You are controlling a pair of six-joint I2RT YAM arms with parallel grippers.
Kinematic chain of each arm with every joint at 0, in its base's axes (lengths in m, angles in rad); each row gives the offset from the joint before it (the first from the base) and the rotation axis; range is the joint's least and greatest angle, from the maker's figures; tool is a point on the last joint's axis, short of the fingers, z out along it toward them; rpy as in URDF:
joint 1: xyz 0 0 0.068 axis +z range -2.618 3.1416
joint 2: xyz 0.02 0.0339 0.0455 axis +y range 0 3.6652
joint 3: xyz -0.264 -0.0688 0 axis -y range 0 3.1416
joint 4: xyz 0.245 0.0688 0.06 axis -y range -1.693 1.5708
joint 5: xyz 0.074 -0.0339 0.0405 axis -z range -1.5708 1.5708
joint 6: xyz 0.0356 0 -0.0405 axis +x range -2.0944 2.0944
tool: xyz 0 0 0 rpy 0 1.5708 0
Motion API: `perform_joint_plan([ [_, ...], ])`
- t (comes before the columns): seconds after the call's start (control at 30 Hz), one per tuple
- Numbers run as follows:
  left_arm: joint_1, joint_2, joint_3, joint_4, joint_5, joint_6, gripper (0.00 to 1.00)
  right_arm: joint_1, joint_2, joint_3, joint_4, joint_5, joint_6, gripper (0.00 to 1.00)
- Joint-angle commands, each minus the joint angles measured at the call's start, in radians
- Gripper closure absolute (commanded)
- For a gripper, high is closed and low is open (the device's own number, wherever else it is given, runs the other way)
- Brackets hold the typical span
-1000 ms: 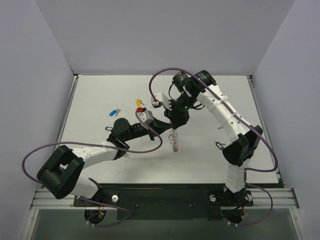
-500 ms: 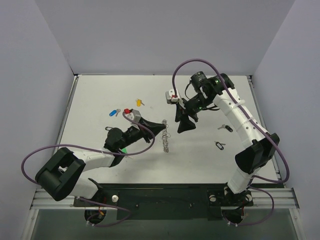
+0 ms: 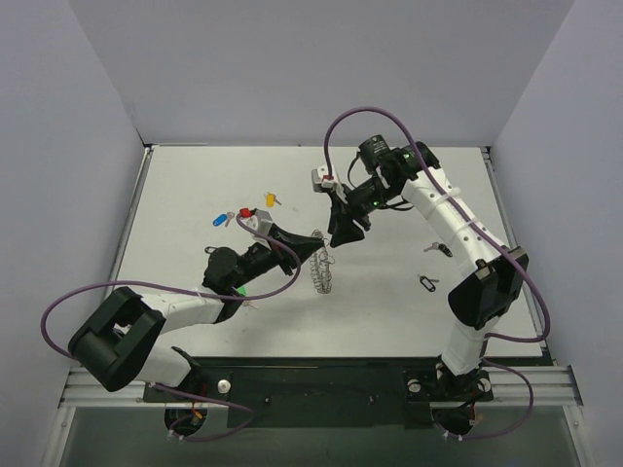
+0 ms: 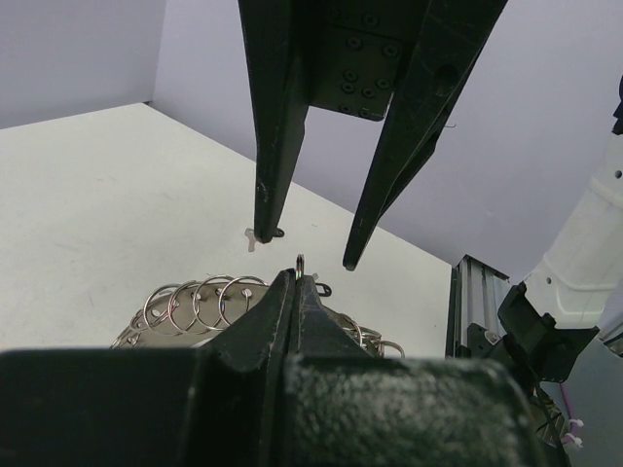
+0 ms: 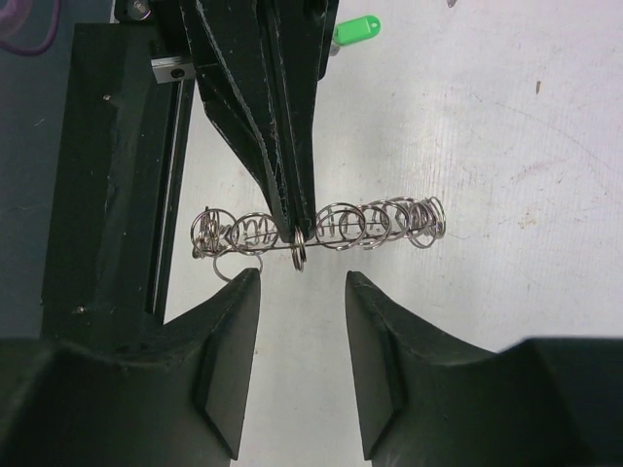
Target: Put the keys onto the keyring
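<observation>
This is a robotics lab bench, set up as a closed test cell. A flat white tabletop (image 3: 195, 185) is boxed in on three sides by plain pale lavender wall panels (image 3: 321, 68). A ribbed silver aluminium rail (image 3: 555, 381) runs along its near edge. Two white-and-black jointed robot arms are mounted there, the left arm (image 3: 185, 302) and the right arm (image 3: 458, 229). Loose purple cables (image 3: 368, 109) loop from them.
</observation>
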State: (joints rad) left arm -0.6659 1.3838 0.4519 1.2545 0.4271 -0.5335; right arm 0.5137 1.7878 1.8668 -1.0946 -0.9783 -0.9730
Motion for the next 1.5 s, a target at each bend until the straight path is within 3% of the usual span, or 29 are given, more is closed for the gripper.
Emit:
perform_joint_plan([
  [0.0, -0.001, -0.034, 0.047, 0.388, 0.006, -0.016, 1.00, 0.022, 0.002, 0.003, 0.002, -0.045, 0.011, 0.68],
  [0.3, -0.001, -0.045, 0.044, 0.390, 0.004, -0.014, 1.00, 0.048, 0.016, -0.009, -0.002, -0.034, 0.011, 0.85],
  [0.6, -0.001, -0.052, 0.034, 0.390, 0.004, -0.013, 1.00, 0.042, 0.004, -0.038, -0.004, -0.031, 0.000, 0.83],
  [0.93, -0.001, -0.054, 0.028, 0.390, 0.006, -0.017, 1.00, 0.046, 0.002, -0.032, -0.030, -0.063, -0.036, 0.99],
  [1.33, -0.001, -0.055, -0.015, 0.346, 0.015, -0.045, 1.00, 0.060, -0.008, -0.006, -0.099, 0.038, 0.048, 1.00],
  [1.4, -0.001, -0.063, -0.030, 0.318, 0.024, -0.046, 0.97, 0.068, -0.010, -0.014, -0.125, 0.079, 0.053, 1.00],
  [1.47, -0.003, -0.077, -0.048, 0.280, 0.029, -0.039, 0.83, 0.074, -0.013, -0.035, -0.148, 0.119, 0.053, 1.00],
])
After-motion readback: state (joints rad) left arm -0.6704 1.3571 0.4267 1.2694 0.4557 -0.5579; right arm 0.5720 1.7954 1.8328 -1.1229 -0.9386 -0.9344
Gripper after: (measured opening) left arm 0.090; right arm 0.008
